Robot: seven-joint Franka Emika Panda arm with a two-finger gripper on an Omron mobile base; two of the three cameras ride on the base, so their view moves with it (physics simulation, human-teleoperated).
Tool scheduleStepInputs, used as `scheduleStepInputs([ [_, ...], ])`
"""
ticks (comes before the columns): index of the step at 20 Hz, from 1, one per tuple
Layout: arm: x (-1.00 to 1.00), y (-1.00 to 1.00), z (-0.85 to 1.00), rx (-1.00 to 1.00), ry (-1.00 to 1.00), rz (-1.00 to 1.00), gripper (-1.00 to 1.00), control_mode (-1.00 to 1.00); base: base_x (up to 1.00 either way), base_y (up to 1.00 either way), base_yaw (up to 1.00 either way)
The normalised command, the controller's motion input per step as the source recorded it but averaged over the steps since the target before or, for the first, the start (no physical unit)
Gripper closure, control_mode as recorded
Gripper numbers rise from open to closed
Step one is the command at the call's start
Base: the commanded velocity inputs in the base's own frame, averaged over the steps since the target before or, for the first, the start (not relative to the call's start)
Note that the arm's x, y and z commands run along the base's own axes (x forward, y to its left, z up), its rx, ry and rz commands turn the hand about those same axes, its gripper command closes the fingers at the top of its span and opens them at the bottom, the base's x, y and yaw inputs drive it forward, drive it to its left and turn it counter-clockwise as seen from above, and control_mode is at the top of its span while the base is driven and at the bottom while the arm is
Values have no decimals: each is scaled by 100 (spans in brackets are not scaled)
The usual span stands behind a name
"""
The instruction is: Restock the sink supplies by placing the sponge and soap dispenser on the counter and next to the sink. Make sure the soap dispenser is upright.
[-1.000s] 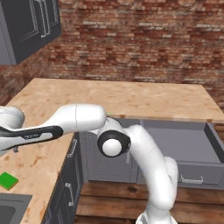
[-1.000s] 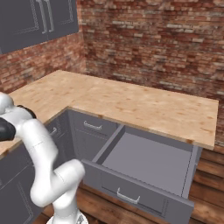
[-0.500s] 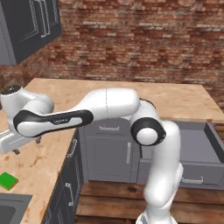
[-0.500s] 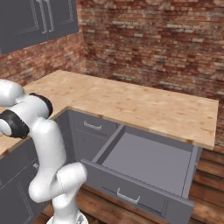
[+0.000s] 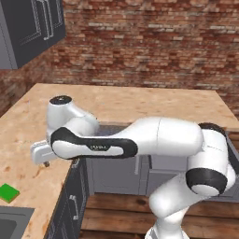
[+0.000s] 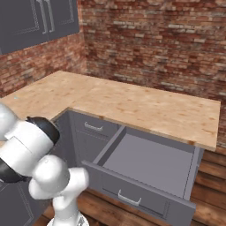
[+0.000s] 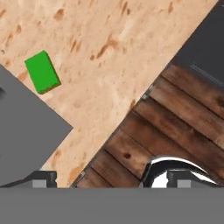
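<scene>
Arm has swung back right over the counter point(image 5: 28, 140); gripper point(image 7: 111, 181) spread wide, holding nothing. Sponge point(image 5: 8, 192) lies flat just beside the sink point(image 5: 11, 224), likely placed. Drawer point(image 6: 150, 161) open, presumably for the dispenser.

Bright-green sponge point(image 7: 42, 71) on the tan mottled counter point(image 5: 140, 100), beside the dark grey sink point(image 7: 26, 131).

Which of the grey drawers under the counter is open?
The big drawer under the counter's right end. It is pulled far out, showing its bare inside; the drawer beside it is pushed flush shut.
</scene>
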Motion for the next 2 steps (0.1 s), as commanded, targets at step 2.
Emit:
scheduleStepInputs([
  [2, -32, -88, 20, 13, 0, -14, -100, -100, 0, 0, 0],
])
